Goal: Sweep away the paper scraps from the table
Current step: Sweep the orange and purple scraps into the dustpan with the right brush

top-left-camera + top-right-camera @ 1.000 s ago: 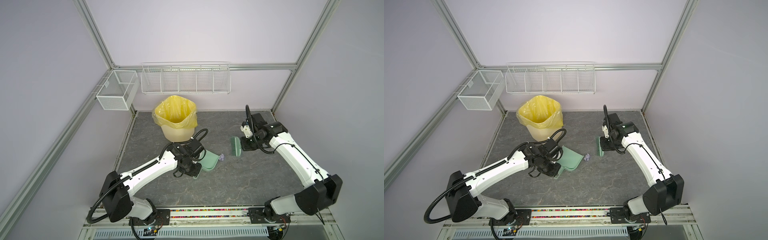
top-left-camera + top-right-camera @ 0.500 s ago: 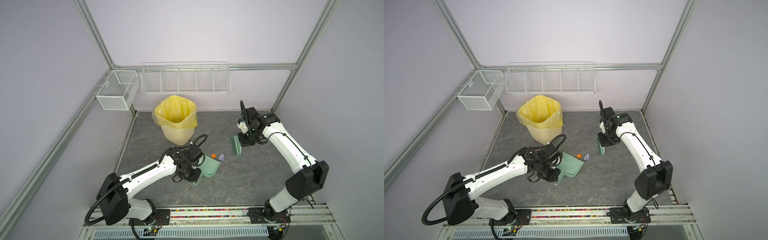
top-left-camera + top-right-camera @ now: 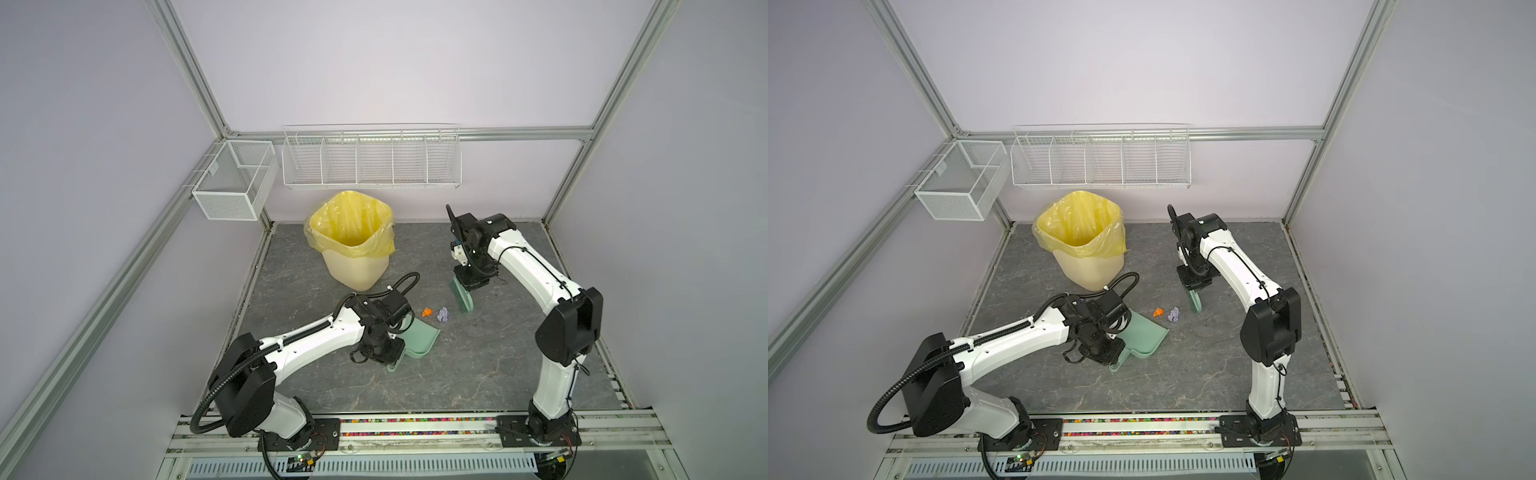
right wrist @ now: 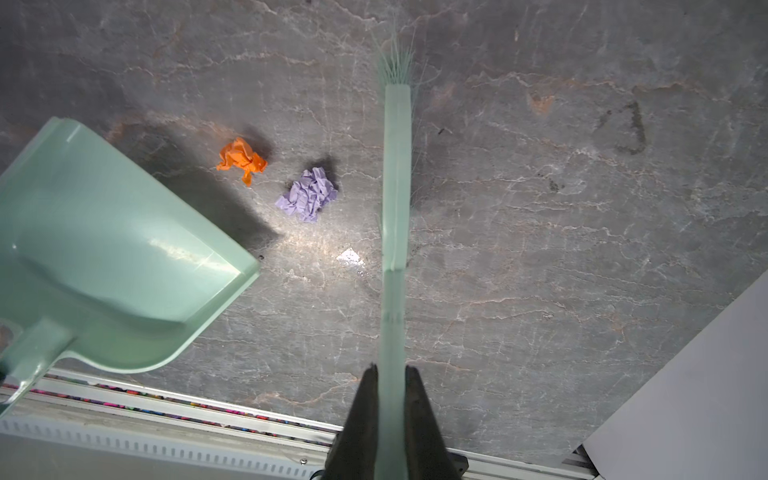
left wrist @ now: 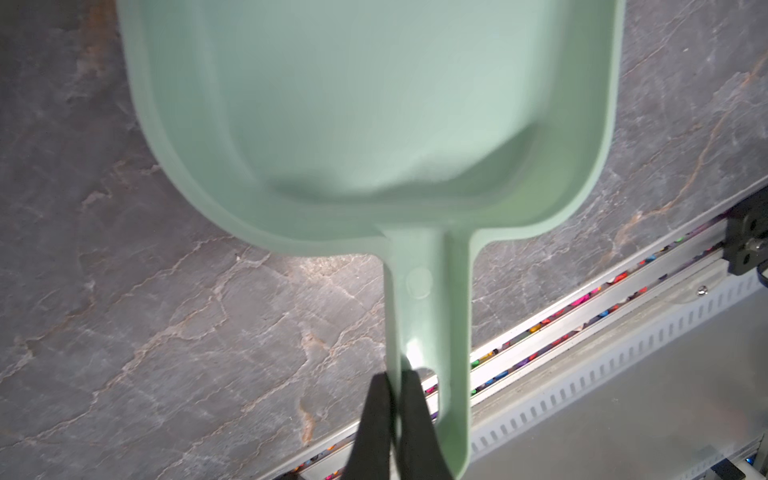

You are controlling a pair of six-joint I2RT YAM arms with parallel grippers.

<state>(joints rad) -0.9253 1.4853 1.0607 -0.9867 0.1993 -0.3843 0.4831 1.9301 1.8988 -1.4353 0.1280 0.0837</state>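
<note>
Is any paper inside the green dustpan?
No, the dustpan is empty; the orange wad and purple wad lie on the table beside it.

Soft, even light is filling both top views. In the right wrist view glare is shining off the desk (image 4: 349,257) and the paper scraps (image 4: 307,195) are casting dark shadows; in the left wrist view the dustpan (image 5: 374,104) is looking blurred.

We see pale lilac walls (image 3: 374,62) held in aluminium framing (image 3: 519,133). A long wire rack (image 3: 371,160) and a mesh basket (image 3: 232,183) hang on it.
</note>
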